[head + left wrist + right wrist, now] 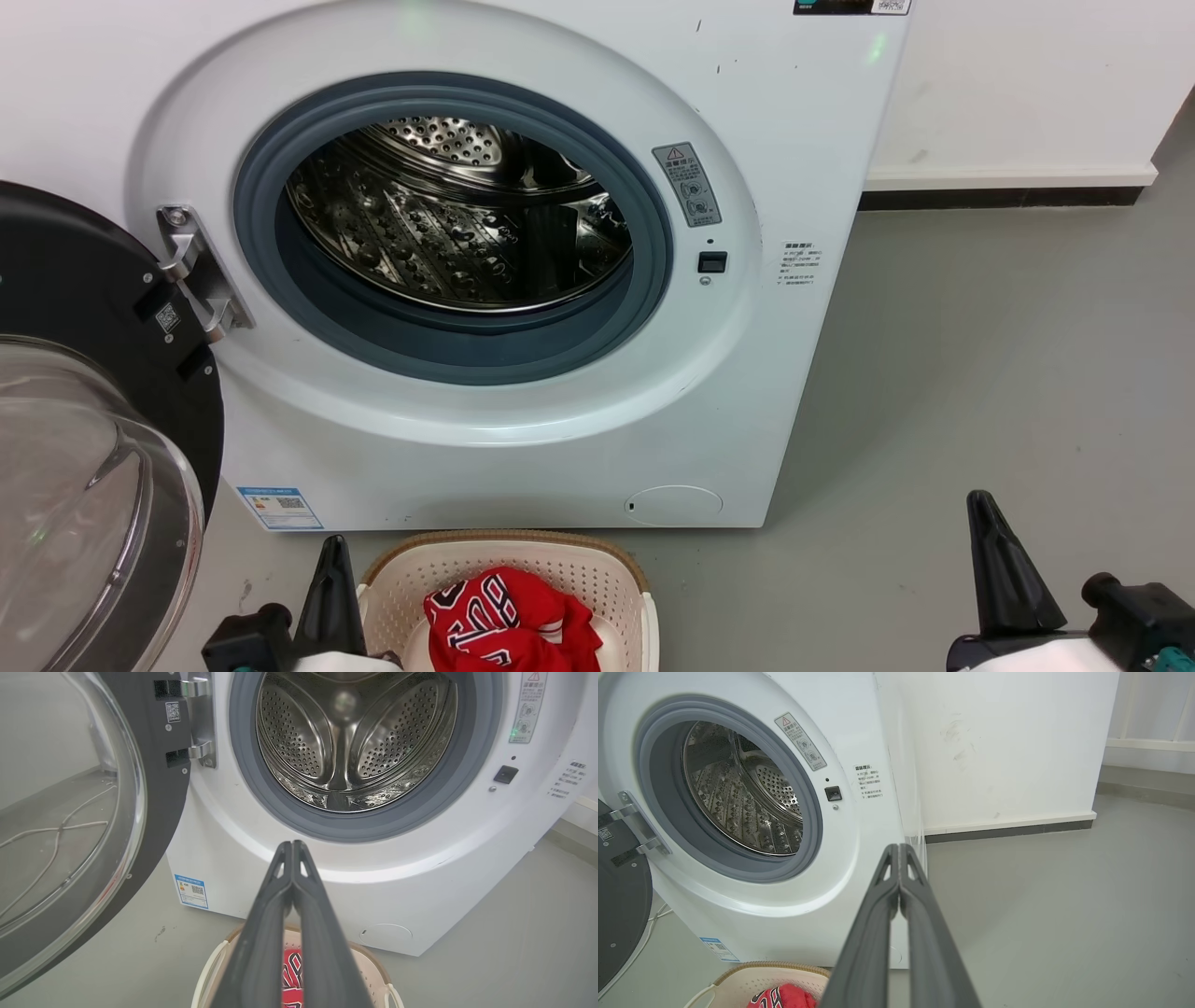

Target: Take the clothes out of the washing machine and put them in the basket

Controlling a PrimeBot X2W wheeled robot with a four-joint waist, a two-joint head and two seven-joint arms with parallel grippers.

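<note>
The white washing machine (579, 411) stands with its round glass door (84, 504) swung open to the left, and I see bare steel in its drum (448, 224). In front of it on the floor sits the cream basket (597, 574), holding the red clothes (509, 616) with white-black lettering. My left gripper (331, 551) is shut with nothing in it, just left of the basket. My right gripper (980, 509) is shut and empty over the floor at the lower right. The wrist views show each pair of fingertips (292, 845) (899, 848) pressed together.
Grey floor (980, 355) spreads to the right of the machine up to a white wall with a dark skirting (999, 196). The open door (93, 826) takes up the room at the left, with a pale cable (51, 833) on the floor behind it.
</note>
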